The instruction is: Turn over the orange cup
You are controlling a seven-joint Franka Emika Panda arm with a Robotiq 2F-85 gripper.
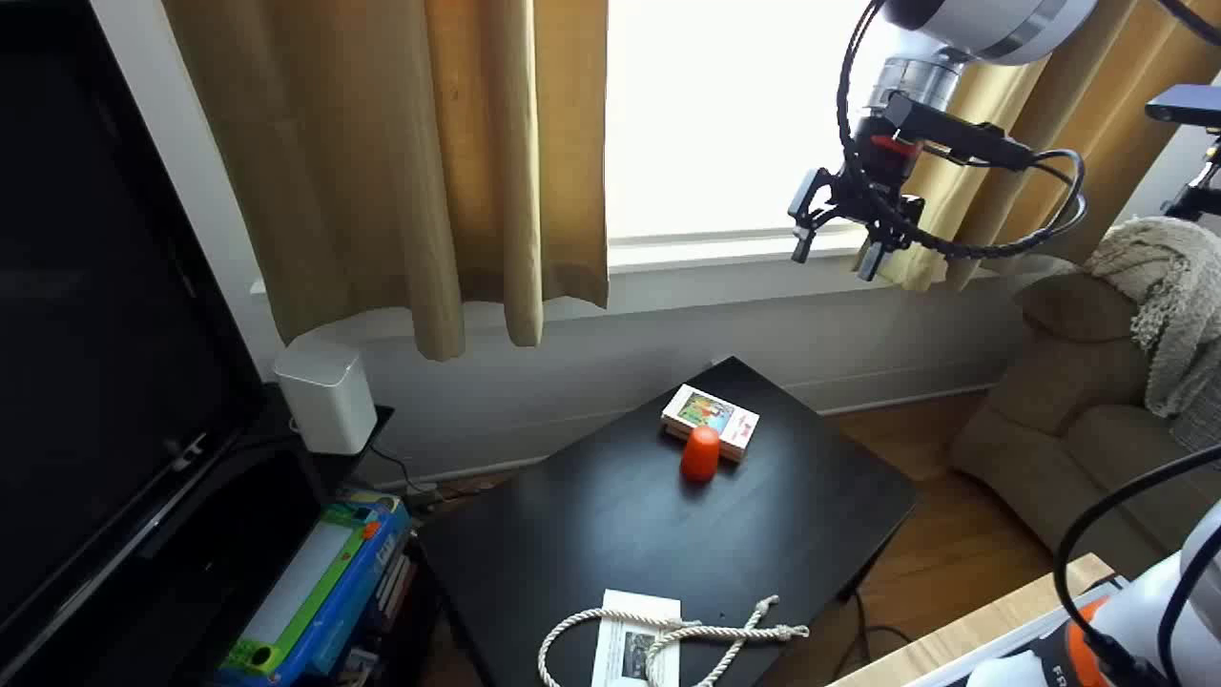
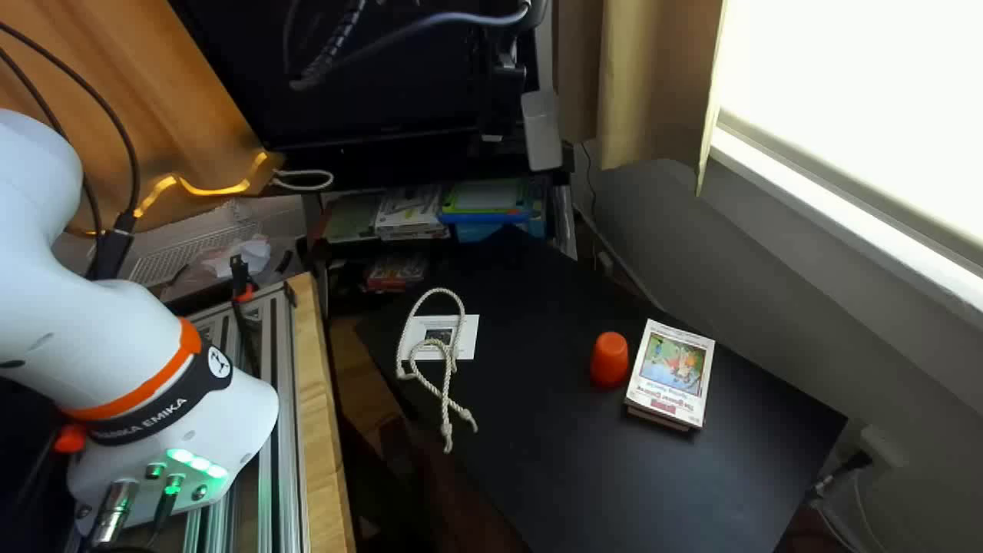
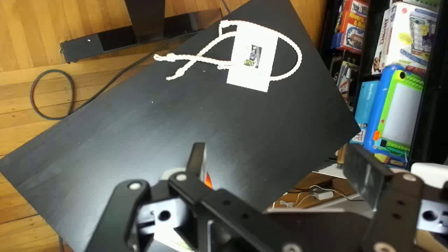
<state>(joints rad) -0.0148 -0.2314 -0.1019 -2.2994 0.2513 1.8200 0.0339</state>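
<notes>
The orange cup (image 1: 700, 454) stands on the black table (image 1: 591, 515), with its narrower, closed end up. It also stands there in an exterior view (image 2: 610, 359), beside the flat box-like book stack (image 2: 672, 372). In the wrist view only a sliver of the cup (image 3: 208, 181) shows past a finger; the rest is hidden. My gripper (image 1: 835, 256) hangs high above the table, near the window and well away from the cup. In the wrist view the gripper's fingers (image 3: 280, 164) are wide apart with nothing between them.
A rope (image 1: 730, 632) lies over a white card (image 1: 610, 658) at one end of the table. A TV (image 1: 105, 315), a white speaker (image 1: 327, 396) and a shelf of games (image 3: 395, 105) stand beyond that end. The wall and window (image 1: 715, 114) border one side. A sofa (image 1: 1078, 420) stands past another edge.
</notes>
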